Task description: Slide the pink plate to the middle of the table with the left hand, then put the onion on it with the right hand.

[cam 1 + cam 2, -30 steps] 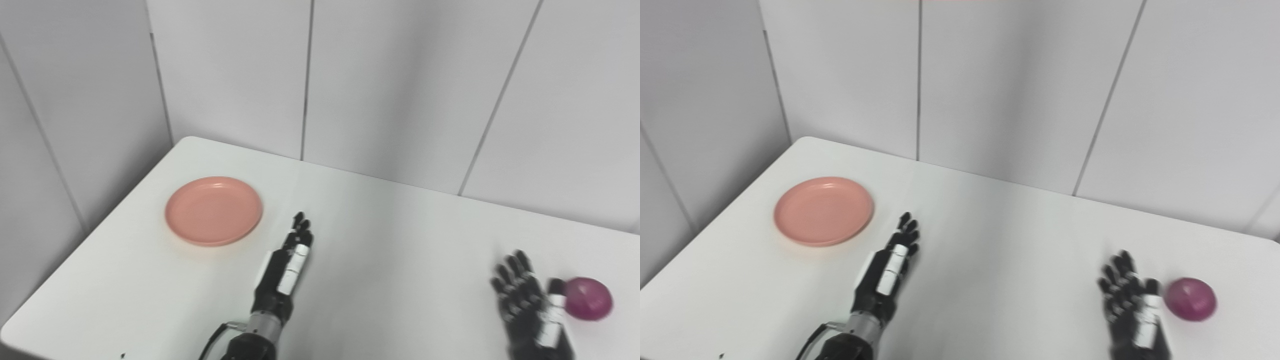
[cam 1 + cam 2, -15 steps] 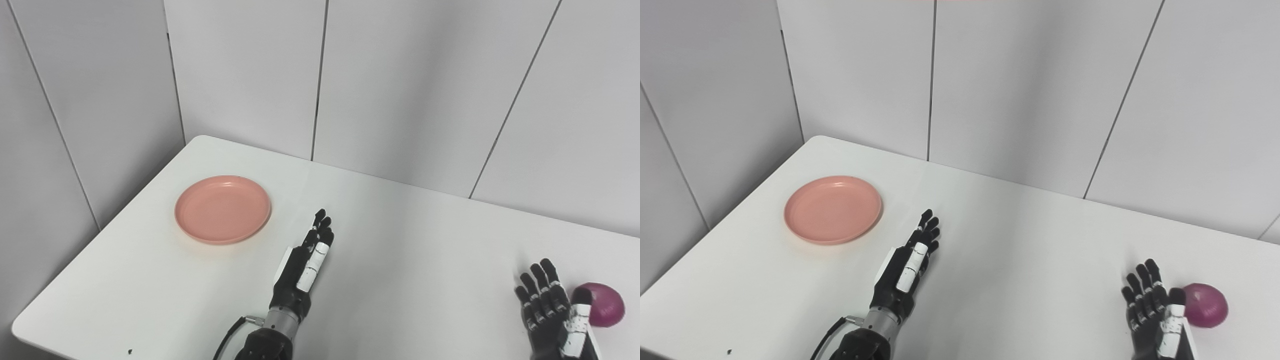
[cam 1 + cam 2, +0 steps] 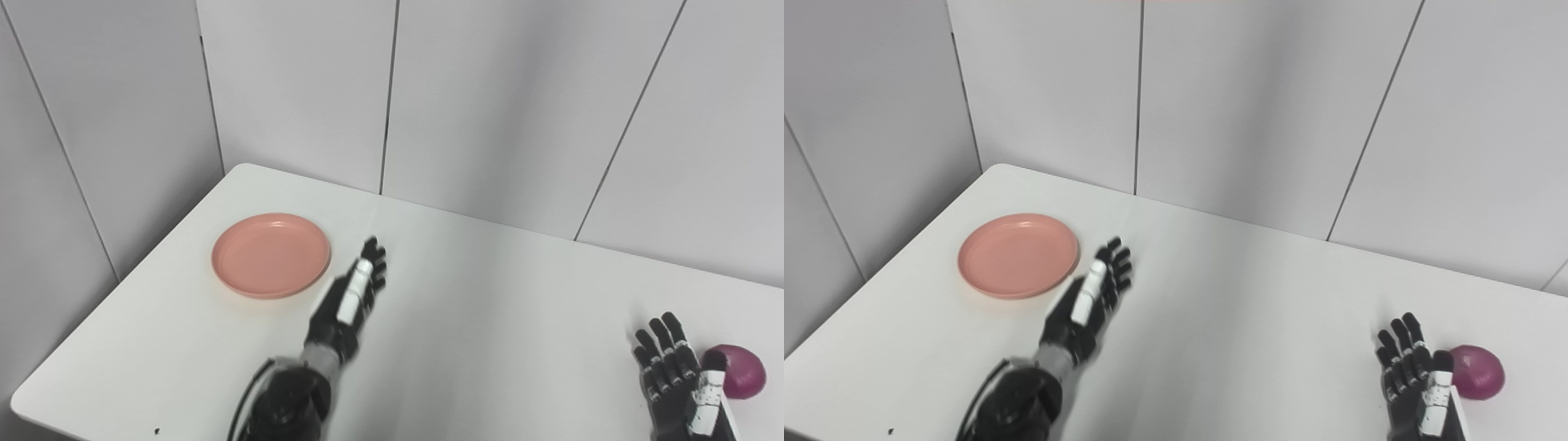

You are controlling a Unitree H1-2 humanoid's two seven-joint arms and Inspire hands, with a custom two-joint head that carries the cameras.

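The black left hand with white panels (image 3: 352, 294) reaches forward over the white bench (image 3: 490, 294), its arm entering from the bottom edge and angling up and slightly rightward. Its fingers are stretched out straight and close together, pointing toward the far wall, and it holds nothing. The hand is a little blurred, so whether its underside touches the bench surface cannot be told. Its fingertips (image 3: 1118, 251) lie just beside the right rim of the round, shallow pink plastic plate (image 3: 271, 255), with a narrow strip of bench showing between them.

The pink plate sits flat on the left part of the bench, near the far left corner, not at the middle.

The black right hand with a white thumb panel (image 3: 1415, 376) rises from the bottom right corner, palm side turned toward the camera, its fingers spread apart and pointing upward. It grips nothing. Its thumb (image 3: 710, 373) stands right against the left side of the round purple-red onion (image 3: 738, 370); whether the two actually touch is unclear.

The onion rests on the bench near its right edge, well apart from the plate.

No brand marks, labels or readable writing show on the hands, the plate or the bench. Behind the bench stand plain grey wall panels (image 3: 1243, 104) divided by thin dark seams.
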